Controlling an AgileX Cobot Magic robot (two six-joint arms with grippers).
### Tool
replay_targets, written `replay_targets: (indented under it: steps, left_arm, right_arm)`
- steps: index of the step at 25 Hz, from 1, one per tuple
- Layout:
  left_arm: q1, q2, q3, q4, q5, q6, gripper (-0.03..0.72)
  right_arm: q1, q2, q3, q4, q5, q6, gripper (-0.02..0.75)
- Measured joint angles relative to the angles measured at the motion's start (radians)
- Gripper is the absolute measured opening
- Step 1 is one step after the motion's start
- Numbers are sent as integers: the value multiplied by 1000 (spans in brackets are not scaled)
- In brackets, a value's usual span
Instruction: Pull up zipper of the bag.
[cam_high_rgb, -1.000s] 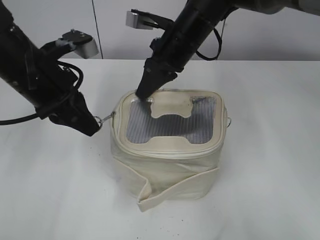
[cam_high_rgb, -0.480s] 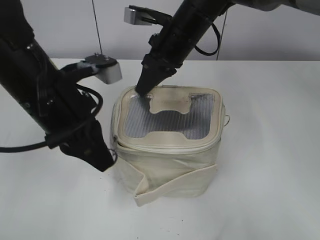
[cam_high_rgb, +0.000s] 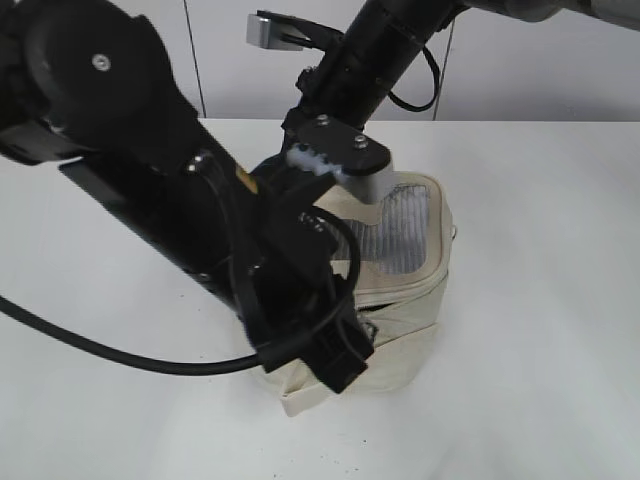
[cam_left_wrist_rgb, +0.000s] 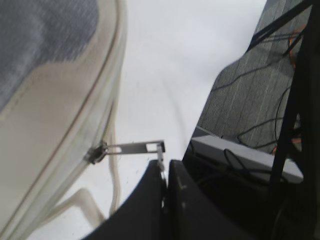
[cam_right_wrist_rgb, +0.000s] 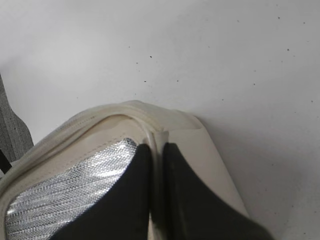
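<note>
The left gripper (cam_left_wrist_rgb: 164, 172) was clamped on the zipper (cam_left_wrist_rgb: 131, 148) pull to draw it, while the right gripper (cam_right_wrist_rgb: 156, 165) held the bag's rim pinched between its jaws.

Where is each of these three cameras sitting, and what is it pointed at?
Exterior: in front, slanting down at the bag; both arms show.
Left wrist: on the left arm, facing the zipper; left claw pinches its ring pull.
Right wrist: on the right arm, facing down; right claw pinches the bag's rim.
All three share the bag.
</note>
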Motion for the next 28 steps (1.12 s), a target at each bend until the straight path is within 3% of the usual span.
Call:
replay_targets:
  steps: [4,12,15,19,21,24,28]
  left_arm:
    - [-26,35,-26,-59,-50,-3,-2]
    - [-27,43,-30,-43,-29,-10,10]
    - [-35,35,-31,20,10,-68,92]
    - [-44,-6,-31,149,56,-167,302]
    - [-44,-45,-31,222,59,-213,387]
    - [-37,-89,-35,288,63,-240,461]
    - [21,-106,-60,313,69,-244,484]
  right_arm:
    - [0,0,0,-1,0,0,41]
    - [0,0,0,-3,0,38,41]
    - [0,0,-4,-20,0,85,116]
    - [-3,-1,-14,-56,-5,164,350]
    - [-7,-12,-14,-89,-6,188,410]
    - [-8,-49,-15,-133,-8,204,434]
    - [-13,-109,-16,-209,-8,237,440]
